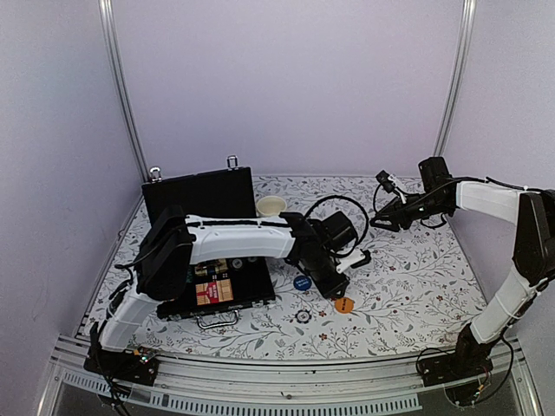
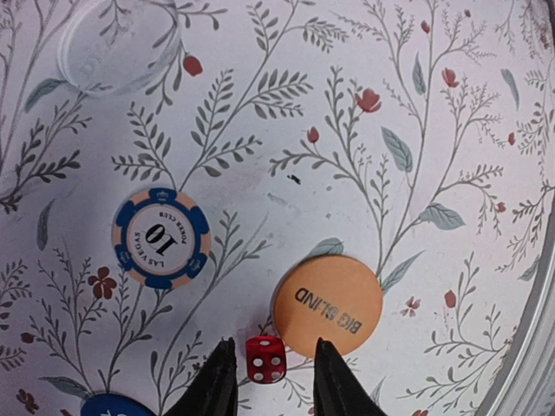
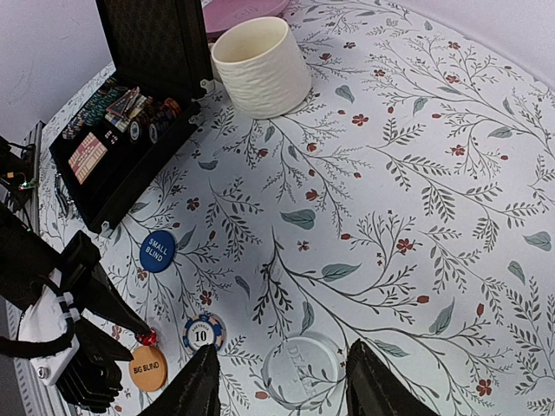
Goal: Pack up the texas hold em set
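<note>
case (image 1: 199, 192): open, centre-left of top view, chips (image 3: 91, 108) inside
left tool (image 2: 273, 380): jaws apart, straddling red die (image 2: 264, 358), bottom centre of wrist view
big blind button (image 2: 328, 305): on counter (image 2: 416, 104), just upper right of die
right tool (image 3: 286, 386): jaws apart, gripping nothing

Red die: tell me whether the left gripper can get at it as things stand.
Probably yes. The left gripper is open and straddles the red die, with nothing between. The orange Big Blind button lies close beside one finger and might get nudged.
</note>
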Tool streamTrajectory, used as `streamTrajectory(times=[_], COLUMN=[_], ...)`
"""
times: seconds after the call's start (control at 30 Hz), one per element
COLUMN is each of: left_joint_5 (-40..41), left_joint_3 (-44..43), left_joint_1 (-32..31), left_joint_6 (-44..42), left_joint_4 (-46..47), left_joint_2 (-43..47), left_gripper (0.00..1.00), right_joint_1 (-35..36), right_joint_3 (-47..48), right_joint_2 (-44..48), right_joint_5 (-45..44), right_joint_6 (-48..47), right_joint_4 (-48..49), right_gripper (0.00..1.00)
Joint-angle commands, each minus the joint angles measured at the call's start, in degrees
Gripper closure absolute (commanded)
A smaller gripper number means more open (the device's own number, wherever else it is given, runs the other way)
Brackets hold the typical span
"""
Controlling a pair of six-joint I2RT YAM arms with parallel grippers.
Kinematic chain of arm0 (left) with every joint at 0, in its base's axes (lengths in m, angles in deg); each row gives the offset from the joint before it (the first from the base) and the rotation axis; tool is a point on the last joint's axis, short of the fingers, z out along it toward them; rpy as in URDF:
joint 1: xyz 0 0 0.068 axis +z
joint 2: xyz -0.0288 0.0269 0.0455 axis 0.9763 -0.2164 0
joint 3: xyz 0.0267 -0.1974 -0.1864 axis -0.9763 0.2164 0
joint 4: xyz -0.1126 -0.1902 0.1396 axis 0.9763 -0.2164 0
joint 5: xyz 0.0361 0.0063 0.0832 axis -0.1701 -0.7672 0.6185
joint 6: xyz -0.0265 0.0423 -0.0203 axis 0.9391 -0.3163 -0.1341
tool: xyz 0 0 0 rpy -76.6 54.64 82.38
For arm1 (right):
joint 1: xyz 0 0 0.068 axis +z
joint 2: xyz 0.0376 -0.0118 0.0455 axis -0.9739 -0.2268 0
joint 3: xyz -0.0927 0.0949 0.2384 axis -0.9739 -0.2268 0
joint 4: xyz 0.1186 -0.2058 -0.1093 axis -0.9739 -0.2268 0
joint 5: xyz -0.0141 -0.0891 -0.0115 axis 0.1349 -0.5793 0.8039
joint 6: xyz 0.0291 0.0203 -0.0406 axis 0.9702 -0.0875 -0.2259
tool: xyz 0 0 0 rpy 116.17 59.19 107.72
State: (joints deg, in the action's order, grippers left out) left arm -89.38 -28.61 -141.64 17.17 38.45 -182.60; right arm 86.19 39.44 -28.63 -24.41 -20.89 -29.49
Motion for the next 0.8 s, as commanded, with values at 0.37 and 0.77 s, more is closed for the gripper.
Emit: streamTrajectory(times=[0.37, 0.77], left_joint_5=[4.5, 4.7], left_joint_3=[-0.4, 3.1], left_joint_1=[-0.2, 0.6], left_joint_6=[-0.2, 2.4], left_joint_4=[-3.2, -4.3], left_joint_2=[-2.8, 4.8], left_gripper=[0.71, 0.88], right_joint_1=[0.0, -0.1], right_joint_3=[1.5, 1.4], right_joint_2=[0.1, 0.1], right_joint_5=[0.2, 0.2], right_joint_6=[-0.7, -0.9], right_joint_4=[-0.6, -0.7], right_gripper=[0.58, 0.58])
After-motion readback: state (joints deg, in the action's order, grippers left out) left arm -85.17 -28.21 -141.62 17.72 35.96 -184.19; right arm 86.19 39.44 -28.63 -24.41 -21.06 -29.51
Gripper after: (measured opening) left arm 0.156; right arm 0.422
